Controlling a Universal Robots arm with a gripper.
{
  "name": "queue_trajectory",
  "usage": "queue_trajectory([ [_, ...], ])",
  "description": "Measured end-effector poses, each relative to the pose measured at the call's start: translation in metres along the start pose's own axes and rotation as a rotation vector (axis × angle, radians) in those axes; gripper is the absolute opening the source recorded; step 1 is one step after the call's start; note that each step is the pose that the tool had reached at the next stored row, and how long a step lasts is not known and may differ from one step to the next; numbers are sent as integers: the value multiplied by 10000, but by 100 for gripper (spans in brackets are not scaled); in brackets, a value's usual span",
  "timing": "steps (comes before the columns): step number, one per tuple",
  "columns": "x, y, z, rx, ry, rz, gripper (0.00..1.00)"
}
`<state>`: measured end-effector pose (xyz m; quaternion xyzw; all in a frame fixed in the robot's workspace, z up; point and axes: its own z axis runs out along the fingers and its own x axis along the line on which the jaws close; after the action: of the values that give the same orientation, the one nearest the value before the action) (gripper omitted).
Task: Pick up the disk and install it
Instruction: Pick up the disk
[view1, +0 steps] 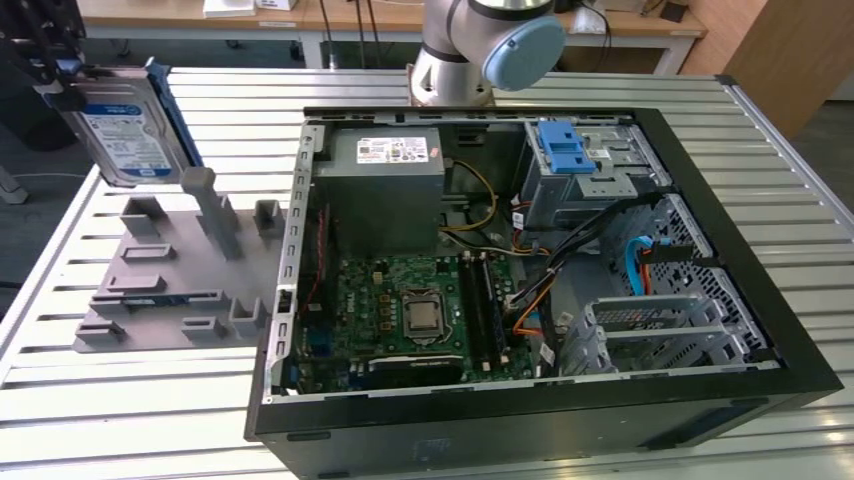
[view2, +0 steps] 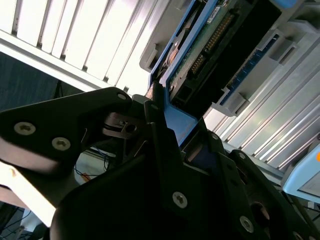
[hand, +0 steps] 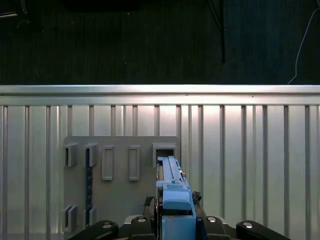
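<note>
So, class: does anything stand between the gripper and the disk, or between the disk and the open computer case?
Nothing separates them: the gripper is clamped on the disk, held upright above the grey fixture. Toward the case, its near side wall stands between, which the disk may clear.

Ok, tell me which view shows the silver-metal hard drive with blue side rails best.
The exterior view: the silver-metal hard drive with blue plastic side rails shows its labelled face. The second wrist view shows its circuit-board underside; the first wrist view shows the drive edge-on.
</note>
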<state>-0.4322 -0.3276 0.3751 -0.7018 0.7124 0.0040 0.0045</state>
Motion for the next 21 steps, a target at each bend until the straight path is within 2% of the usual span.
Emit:
queue_trajectory([
  [21,-1,0,-88,-1,1,-1,36],
])
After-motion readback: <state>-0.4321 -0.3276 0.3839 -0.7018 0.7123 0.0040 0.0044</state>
